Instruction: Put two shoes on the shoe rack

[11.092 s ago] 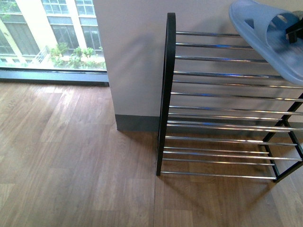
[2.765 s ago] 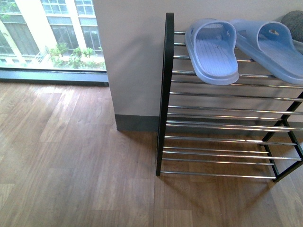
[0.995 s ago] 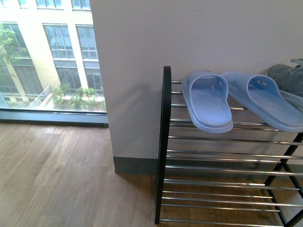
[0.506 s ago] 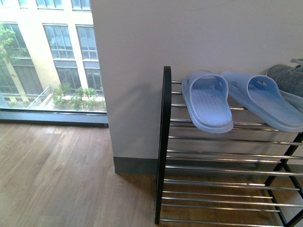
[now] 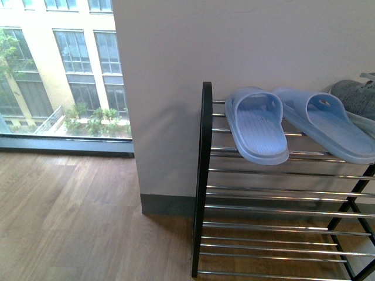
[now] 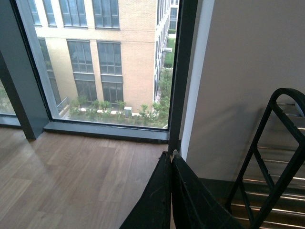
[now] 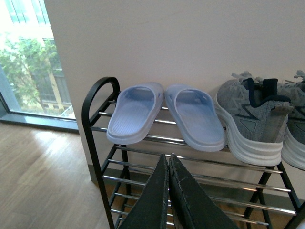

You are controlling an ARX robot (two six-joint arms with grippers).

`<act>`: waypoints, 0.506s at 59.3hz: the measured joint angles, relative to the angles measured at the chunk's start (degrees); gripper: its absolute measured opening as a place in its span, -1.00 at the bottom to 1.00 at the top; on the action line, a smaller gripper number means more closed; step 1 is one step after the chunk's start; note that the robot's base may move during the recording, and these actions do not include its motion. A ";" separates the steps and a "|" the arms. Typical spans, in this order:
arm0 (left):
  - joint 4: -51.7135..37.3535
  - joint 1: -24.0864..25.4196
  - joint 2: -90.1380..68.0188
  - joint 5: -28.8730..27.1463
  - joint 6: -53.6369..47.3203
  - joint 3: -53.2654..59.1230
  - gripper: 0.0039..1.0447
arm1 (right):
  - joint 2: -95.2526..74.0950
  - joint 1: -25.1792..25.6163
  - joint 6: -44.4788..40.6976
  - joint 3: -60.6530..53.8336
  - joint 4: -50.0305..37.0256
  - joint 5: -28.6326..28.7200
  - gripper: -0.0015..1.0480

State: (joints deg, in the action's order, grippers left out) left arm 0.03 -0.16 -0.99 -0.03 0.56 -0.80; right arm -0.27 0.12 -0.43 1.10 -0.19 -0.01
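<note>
Here the rack [image 5: 204, 175] stands against a wall [image 5: 234, 41], its right part cut off in the front view. On its top tier lie two blue slippers [image 7: 135, 114] [image 7: 195, 119], side by side and touching, and beside them the sneakers [image 7: 250, 119]. The front view catches only a grey corner of one sneaker [image 5: 357, 96] at the frame edge; in the right wrist view the nearer sneaker shows whole, while the second [image 7: 295, 129] is cut off. Sneakers and slippers alike lie with their long axes across the bars, heels overhanging the front bar and toes toward the wall. The right gripper [image 7: 168, 160] hangs in front of the rack, below the slippers and apart from the sneakers, its fingers pressed together and empty. The left gripper [image 6: 171, 157], likewise closed on nothing, hangs over the wood floor [image 6: 71, 171] beside the rack's end frame [image 6: 281, 143].
</note>
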 joint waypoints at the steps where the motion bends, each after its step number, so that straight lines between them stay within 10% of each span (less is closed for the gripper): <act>1: -0.02 0.00 0.00 0.00 0.00 0.00 -0.98 | -0.02 0.00 0.00 0.00 0.00 -0.02 -0.97; 8: -0.02 0.00 0.04 0.02 -0.02 0.00 -0.98 | 0.00 0.00 0.00 0.00 0.00 0.00 -0.96; 23: -0.02 0.00 0.04 0.02 0.02 0.00 -0.97 | 0.00 0.00 0.00 0.00 0.00 0.00 -0.04; 30: -0.02 0.00 0.04 0.02 0.00 0.00 -0.47 | 0.00 0.00 0.00 0.00 0.00 0.00 0.46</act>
State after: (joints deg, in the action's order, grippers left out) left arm 0.01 -0.16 -0.95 -0.01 0.56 -0.80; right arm -0.27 0.12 -0.43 1.10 -0.19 -0.01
